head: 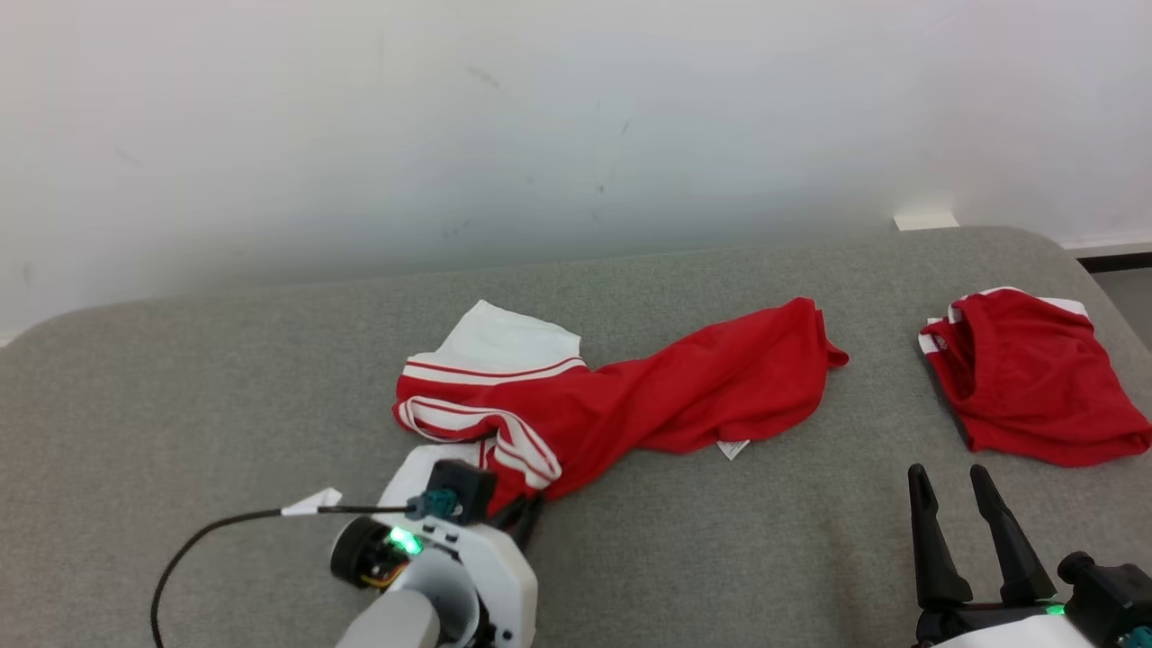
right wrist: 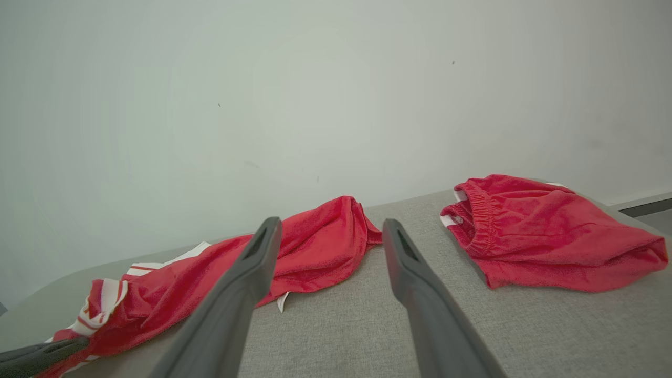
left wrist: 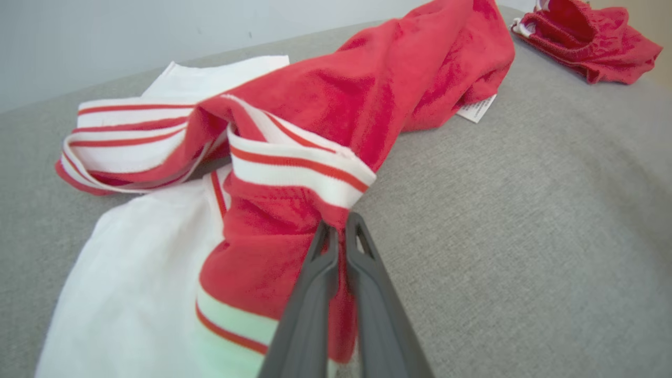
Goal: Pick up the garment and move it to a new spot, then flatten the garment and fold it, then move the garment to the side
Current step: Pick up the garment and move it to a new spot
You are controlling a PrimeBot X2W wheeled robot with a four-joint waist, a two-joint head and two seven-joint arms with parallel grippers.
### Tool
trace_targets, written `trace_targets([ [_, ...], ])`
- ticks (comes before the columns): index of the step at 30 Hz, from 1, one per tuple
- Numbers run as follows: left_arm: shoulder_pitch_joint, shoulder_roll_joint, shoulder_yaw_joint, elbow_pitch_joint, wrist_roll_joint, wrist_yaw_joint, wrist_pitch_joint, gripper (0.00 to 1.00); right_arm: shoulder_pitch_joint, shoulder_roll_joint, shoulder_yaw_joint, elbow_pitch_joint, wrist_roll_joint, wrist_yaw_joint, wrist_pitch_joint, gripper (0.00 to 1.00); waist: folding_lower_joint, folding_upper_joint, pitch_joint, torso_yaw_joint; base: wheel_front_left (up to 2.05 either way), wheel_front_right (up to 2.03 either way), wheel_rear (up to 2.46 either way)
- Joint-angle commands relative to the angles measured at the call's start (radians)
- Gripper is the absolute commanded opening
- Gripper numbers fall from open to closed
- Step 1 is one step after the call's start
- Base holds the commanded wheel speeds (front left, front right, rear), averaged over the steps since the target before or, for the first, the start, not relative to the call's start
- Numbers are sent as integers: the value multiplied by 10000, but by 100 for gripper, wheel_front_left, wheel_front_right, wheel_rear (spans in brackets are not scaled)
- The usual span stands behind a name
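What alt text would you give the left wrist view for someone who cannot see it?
The left arm's dark jaws are shut on a fold of a crumpled red garment with white, red-striped trim, lying on a grey fabric surface. A second red garment lies apart at the upper right.

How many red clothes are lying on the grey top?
2. A red-and-white striped garment lies crumpled in the middle, its near end pinched in the left gripper. A smaller red garment lies apart at the far right. The folds could hide something small.
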Motion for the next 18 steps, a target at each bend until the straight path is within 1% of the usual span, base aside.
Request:
trace_targets([
  [1, -139, 31, 27, -471, -131, -136, -69, 0, 108, 5, -37, -41, -60, -1, -29, 100, 0, -1, -127, 110, 0, 0, 0],
  [5, -456, 260, 342, -2080, -755, -420, 282, 0, 143, 16, -90, -85, -60, -1, -29, 100, 0, -1, -205, 124, 0, 0, 0],
  [8, -627, 403, 895, -3286, -1774, -579, 895, 0, 193, 25, -171, -121, -51, -1, -27, 100, 0, -1, -207, 54, 0, 0, 0],
  [11, -886, 800, 1547, -4000, -2719, -617, 1766, 0, 169, 47, -197, -115, -21, -1, -29, 100, 0, -1, -97, -80, 0, 0, 0],
  [14, -1061, 1089, 2531, -3848, -4043, -573, 2737, 0, 6, 63, -170, -68, 40, -1, -29, 100, 0, -1, 85, -275, 0, 0, 0],
  [16, -1250, 1493, 3150, -3334, -4662, -470, 3258, 0, -165, 73, -120, -59, 66, -1, -27, 100, 0, -1, 245, -438, 0, 0, 0],
  [18, -1385, 1833, 3706, -2546, -5162, -430, 3533, 0, -285, 78, -60, -15, 71, -1, -29, 100, 0, -1, 405, -605, 0, 0, 0],
])
